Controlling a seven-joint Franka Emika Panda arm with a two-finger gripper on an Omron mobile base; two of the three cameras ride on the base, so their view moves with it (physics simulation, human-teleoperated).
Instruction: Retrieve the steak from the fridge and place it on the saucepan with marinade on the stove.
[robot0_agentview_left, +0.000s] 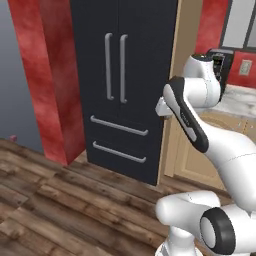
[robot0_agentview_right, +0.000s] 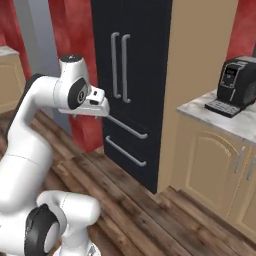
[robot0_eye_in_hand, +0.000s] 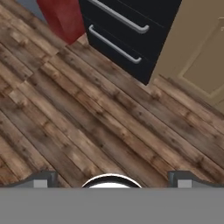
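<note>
nearest in, the tool (robot0_eye_in_hand: 112, 179) hangs over bare plank floor (robot0_eye_in_hand: 87, 131), its two finger tips standing wide apart at the bottom of the hand view with nothing between them, so it is open and carrying nothing. from the right base view the hand sits in front of the arm's upper joints, pointing down, a little short of the fridge (robot0_agentview_right: 131, 75).

moving out, there's the fridge itself, tall and charcoal, both upper doors closed, the pair of vertical bar handles (robot0_agentview_left: 115, 67) side by side at the middle seam, two drawers below with their horizontal bars. the steak is presumably behind those doors, which hide it from here. off to the right, a dark coffee machine (robot0_agentview_right: 231, 85) sits on the pale tabletop (robot0_agentview_right: 220, 117) above beige cabinets.

so this reads as the very start: the approach to the fridge, door not yet opened. the next move, i'd say, calls for raising and turning the tool towards one of those vertical handles, closing on it, and swinging the door wide enough to reach the shelves.
</note>
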